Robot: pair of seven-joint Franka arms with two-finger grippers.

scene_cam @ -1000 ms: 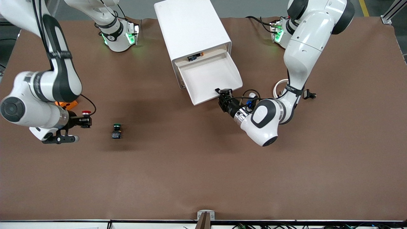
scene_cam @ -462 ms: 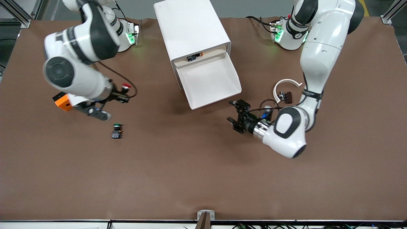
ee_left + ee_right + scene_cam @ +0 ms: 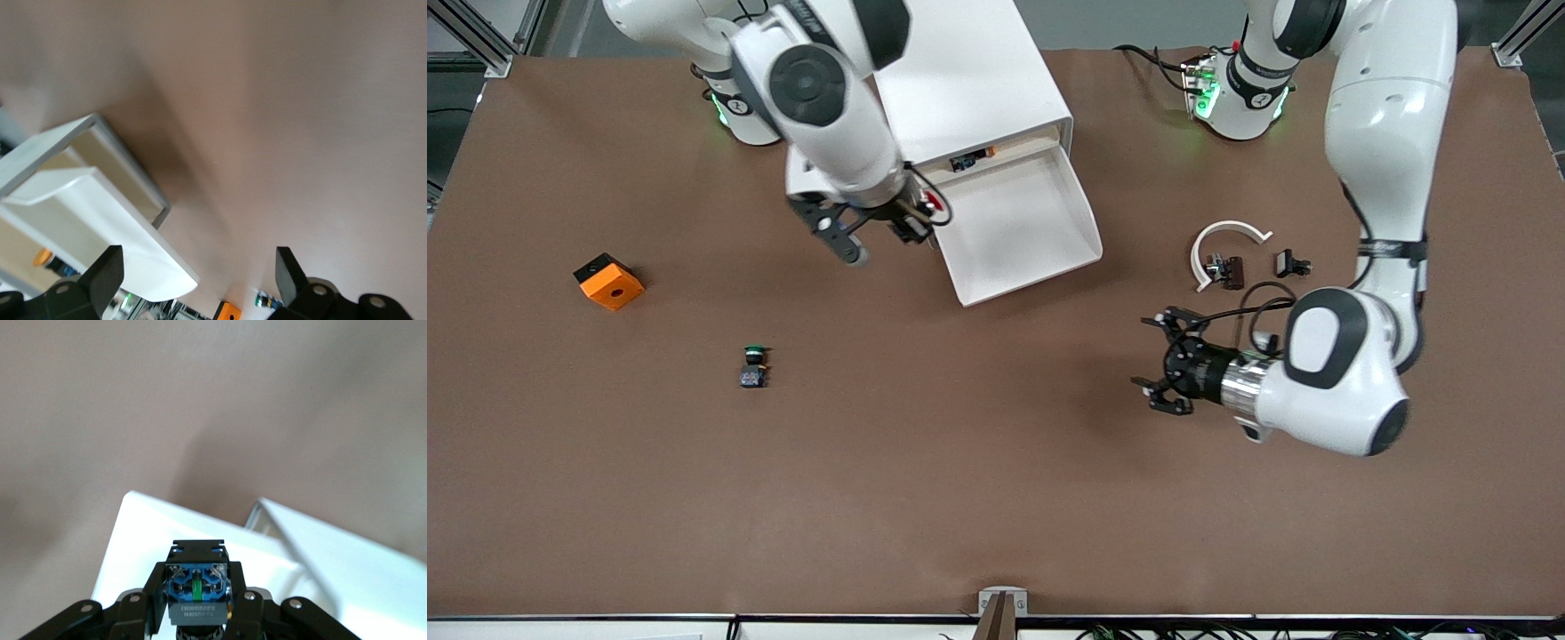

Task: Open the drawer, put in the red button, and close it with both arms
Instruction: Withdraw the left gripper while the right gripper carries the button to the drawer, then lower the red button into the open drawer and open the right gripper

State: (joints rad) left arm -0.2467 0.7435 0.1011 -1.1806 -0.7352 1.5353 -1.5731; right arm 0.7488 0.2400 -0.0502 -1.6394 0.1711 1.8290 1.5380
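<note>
Right gripper [image 3: 911, 222] has swung from orange block [image 3: 609, 282] to open drawer's [image 3: 1021, 222] edge, clenched on red button [image 3: 197, 593]. Left gripper [image 3: 1160, 365] has backed off, fingers spread, over bare surface [image 3: 996, 471].

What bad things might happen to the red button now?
The right gripper holds the red button at the very edge of the open drawer, so it might drop onto the table instead. Or it may bump the drawer's side wall. The open left gripper is still moving away over the table.
</note>
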